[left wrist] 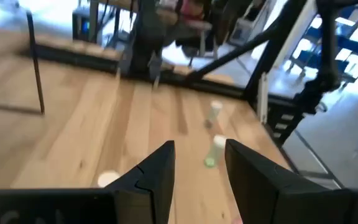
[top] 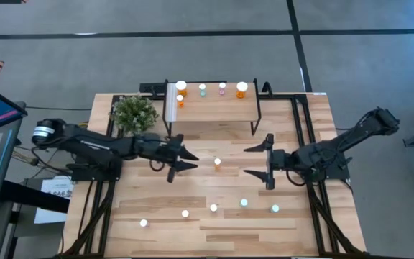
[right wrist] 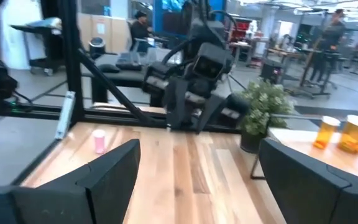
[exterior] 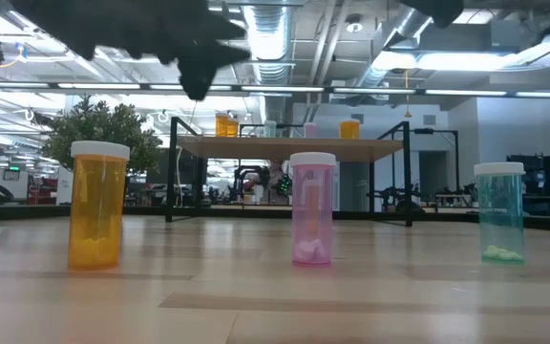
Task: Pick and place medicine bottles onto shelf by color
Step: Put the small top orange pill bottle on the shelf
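Hovering mid-bench, empty and part-spread left end effector point(top: 192, 158) and wide-released right end effector point(top: 249, 161) flanking a lone medicine bottle point(top: 218, 163), well short of the far-edge shelf point(top: 210, 108), likely to topple it if approached carelessly.

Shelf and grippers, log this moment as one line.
shelf: five bottles | left gripper: open, empty | right gripper: open, empty | table: six bottles

Grey concrete floor point(top: 192, 57) crossed by dark lines around the light-wood tabletop point(top: 157, 230). Exposed ducts point(exterior: 265, 29) and strip lights point(exterior: 485, 93) overhead. Potted plant point(top: 134, 113) at the table's far edge. Workbenches and people beyond.
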Robot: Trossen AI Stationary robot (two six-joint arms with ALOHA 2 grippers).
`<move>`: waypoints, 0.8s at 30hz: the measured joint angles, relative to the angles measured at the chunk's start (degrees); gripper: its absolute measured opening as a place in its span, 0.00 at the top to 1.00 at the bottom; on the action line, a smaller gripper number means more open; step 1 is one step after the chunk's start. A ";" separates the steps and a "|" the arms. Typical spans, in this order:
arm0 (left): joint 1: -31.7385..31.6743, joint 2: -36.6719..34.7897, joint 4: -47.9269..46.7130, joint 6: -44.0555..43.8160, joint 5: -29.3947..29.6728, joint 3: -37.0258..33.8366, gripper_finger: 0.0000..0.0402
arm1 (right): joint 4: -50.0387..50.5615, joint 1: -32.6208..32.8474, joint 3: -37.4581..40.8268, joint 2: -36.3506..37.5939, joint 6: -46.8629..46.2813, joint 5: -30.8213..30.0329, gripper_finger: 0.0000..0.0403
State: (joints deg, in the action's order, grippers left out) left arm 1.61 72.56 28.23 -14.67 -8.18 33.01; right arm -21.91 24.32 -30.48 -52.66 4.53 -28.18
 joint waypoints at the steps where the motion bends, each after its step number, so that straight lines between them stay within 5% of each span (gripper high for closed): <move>1: 0.00 1.61 0.15 -0.59 0.04 0.43 0.68 | 0.36 0.40 0.00 0.00 -0.16 -0.96 0.13; 6: -0.04 9.12 -0.17 -4.72 -0.46 4.62 0.68 | 2.00 2.25 0.02 0.00 -0.96 -6.83 0.13; 12: 0.02 12.25 -7.08 1.06 -5.49 13.52 0.68 | 0.62 3.48 1.31 1.54 -1.03 -8.19 0.13; 20: -0.11 12.59 -12.27 -0.39 3.03 16.99 0.68 | -24.13 -2.54 18.70 6.81 -2.31 -6.87 0.13; 24: -0.56 12.53 -12.03 1.63 4.90 17.04 0.68 | -27.05 -3.57 22.80 11.38 -2.76 -4.92 0.14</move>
State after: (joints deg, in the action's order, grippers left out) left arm 1.04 85.09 16.20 -13.05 -3.28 50.06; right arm -48.96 20.75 -7.68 -41.28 1.77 -33.11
